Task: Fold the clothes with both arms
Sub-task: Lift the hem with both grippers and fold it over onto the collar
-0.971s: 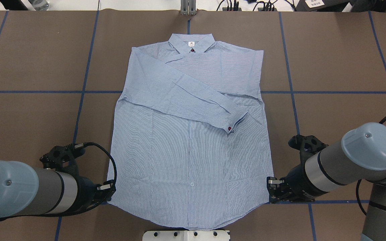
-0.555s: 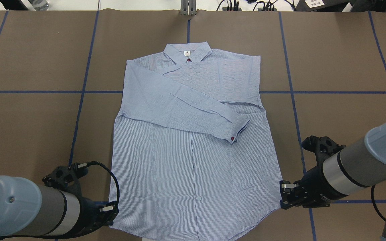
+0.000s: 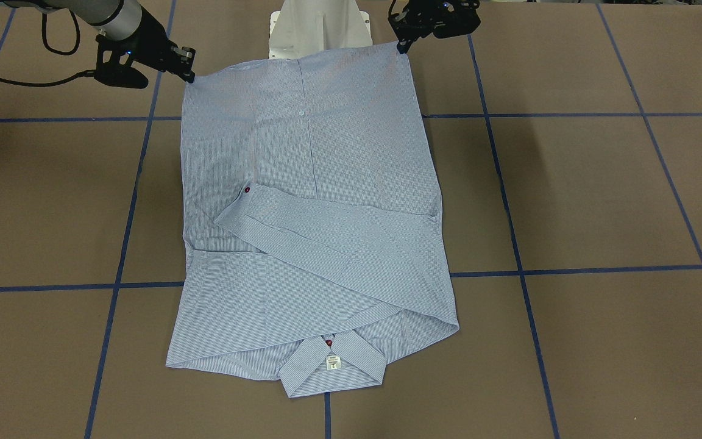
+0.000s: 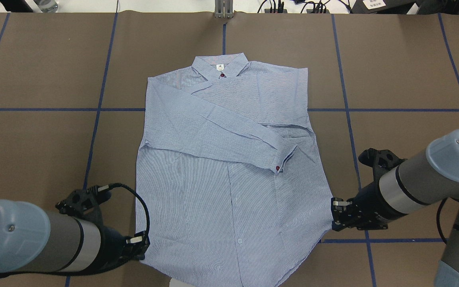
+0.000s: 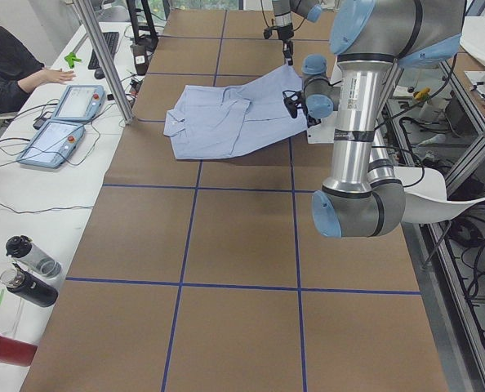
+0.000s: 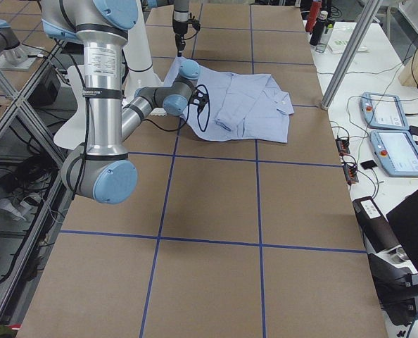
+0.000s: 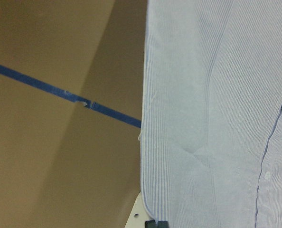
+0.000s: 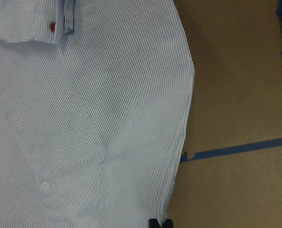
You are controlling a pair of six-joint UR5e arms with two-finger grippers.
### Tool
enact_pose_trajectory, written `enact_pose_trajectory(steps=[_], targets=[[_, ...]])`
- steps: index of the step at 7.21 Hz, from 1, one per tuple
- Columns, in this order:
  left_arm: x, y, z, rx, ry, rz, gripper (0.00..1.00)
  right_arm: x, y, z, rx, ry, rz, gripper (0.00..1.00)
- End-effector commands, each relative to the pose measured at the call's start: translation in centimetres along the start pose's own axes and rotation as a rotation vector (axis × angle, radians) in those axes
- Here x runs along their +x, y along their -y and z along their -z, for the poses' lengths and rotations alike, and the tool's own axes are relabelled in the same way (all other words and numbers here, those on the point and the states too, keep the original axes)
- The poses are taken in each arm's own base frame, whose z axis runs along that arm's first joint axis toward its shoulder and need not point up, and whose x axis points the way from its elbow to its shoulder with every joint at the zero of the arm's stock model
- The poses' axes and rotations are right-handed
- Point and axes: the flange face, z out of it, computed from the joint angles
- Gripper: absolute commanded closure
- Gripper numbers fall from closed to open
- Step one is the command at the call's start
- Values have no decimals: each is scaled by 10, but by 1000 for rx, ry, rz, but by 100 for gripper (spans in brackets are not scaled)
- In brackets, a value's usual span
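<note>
The clothes are one light blue pinstriped shirt (image 4: pixel 229 187), lying front up with its collar (image 4: pixel 220 65) at the far side. Both sleeves are folded across the chest, and a cuff with a red button (image 4: pixel 279 168) points right. My left gripper (image 4: pixel 140 245) is shut on the hem's left corner. My right gripper (image 4: pixel 335 215) is shut on the right corner. In the front-facing view the shirt (image 3: pixel 308 183) hangs by its hem between the left gripper (image 3: pixel 401 44) and the right gripper (image 3: pixel 187 72), with the hem raised off the table. Both wrist views show striped cloth (image 7: pixel 202 118) (image 8: pixel 93 118) running into the jaws.
Brown table cover (image 4: pixel 405 71) with blue tape lines (image 4: pixel 34 109) surrounds the shirt. The white pedestal base (image 3: pixel 320 27) sits just behind the hem. A person (image 5: pixel 10 61) sits at a side desk with tablets (image 5: pixel 63 122); bottles (image 5: pixel 26 269) stand on it nearer the camera.
Both grippers dragged the shirt toward the robot, so the collar slid nearer. Since then they have moved slightly forward with the hem held up.
</note>
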Motion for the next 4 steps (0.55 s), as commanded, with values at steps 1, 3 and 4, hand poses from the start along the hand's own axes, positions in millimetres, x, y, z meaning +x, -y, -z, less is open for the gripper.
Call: enact_pose_trajectory(steps=[1,3,4], targets=[[21,72,5,126,-21,-16,100,-34,61,2,75,36,-49,100],[37,151,5,221,2,-38,100,-55,120,25,161,64,-79,100],[45,193,6,249,-6,-56,100,-61,146,32,202,69,-93,100]])
